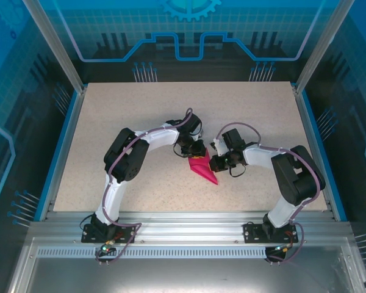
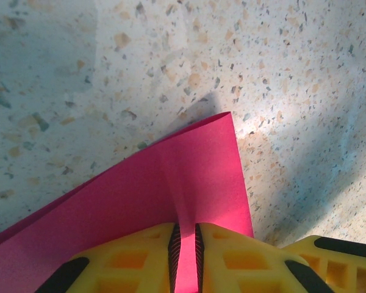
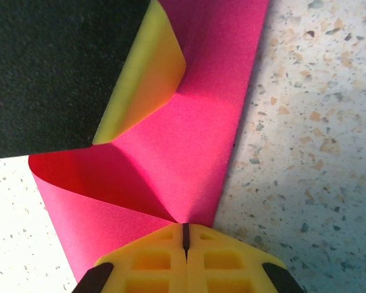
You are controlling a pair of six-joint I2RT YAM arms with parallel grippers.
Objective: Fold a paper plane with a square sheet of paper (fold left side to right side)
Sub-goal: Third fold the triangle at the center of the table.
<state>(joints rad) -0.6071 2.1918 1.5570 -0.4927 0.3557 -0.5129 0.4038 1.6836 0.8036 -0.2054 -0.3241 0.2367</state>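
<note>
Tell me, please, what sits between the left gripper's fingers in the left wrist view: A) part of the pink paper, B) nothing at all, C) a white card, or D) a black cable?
A: the left gripper is shut on the pink paper, and a narrow strip of it runs down between the two ribbed pads.
</note>
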